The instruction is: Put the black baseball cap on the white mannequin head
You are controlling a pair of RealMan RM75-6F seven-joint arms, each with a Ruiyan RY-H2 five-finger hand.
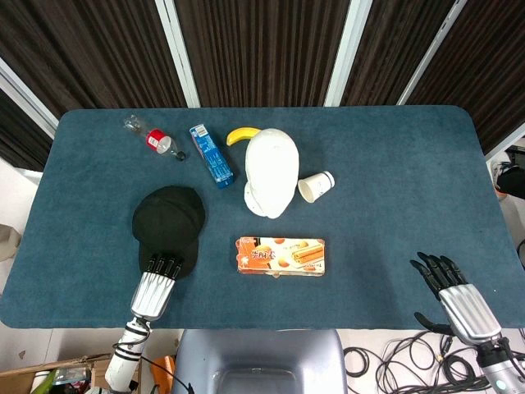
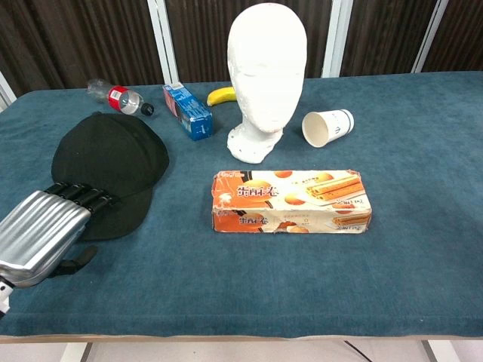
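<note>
The black baseball cap lies flat on the blue desk, its brim toward the near edge. The white mannequin head stands upright further back, bare on top.

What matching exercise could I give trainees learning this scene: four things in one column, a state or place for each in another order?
Things:
1. black baseball cap
2. paper cup
3. white mannequin head
4. snack box

States:
A. lying on its side, right of the mannequin head
B. standing upright, bare, near the table's middle
C. lying flat in front of the mannequin head
D. brim under the fingertips of the left robot hand

Pairs: 1-D, 2-A, 3-B, 4-C
</note>
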